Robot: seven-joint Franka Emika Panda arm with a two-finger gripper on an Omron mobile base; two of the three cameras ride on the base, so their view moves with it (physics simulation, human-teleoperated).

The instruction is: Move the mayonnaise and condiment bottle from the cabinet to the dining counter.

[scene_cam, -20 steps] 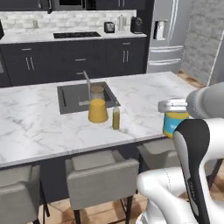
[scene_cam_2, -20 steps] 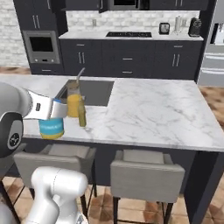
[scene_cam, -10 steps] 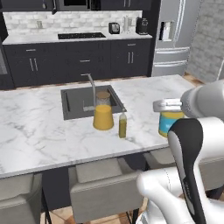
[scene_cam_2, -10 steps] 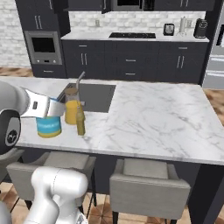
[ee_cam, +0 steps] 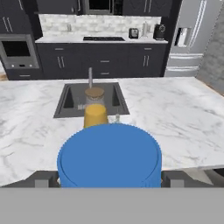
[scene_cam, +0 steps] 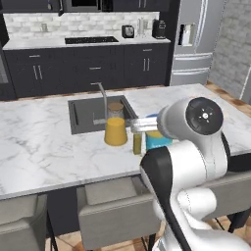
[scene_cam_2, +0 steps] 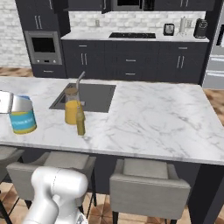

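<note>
My gripper (ee_cam: 109, 180) is shut on the mayonnaise (ee_cam: 109, 155), a squat jar with a blue lid, with one finger on each side of the lid. From the right base view the jar (scene_cam_2: 22, 119) shows its yellow body and blue band and hangs from the gripper (scene_cam_2: 17, 104) over the near left part of the dining counter (scene_cam_2: 153, 118). The jar (scene_cam: 158, 141) is partly hidden by my arm in the left base view, close to the counter's (scene_cam: 39, 152) front edge. I cannot tell whether it touches the marble. The condiment bottle and the cabinet are in view.
A yellow cup (scene_cam_2: 72, 111) with a tan lid stands by the dark inset sink (scene_cam_2: 87, 96) and its faucet (scene_cam_2: 79, 79). A slim olive bottle (scene_cam_2: 81, 123) stands just in front of the cup. Grey stools (scene_cam_2: 146, 186) line the counter's near side.
The whole picture has shifted only slightly, while my arm has moved. The jar stays in the gripper and now sits nearer the cup and slim bottle.
</note>
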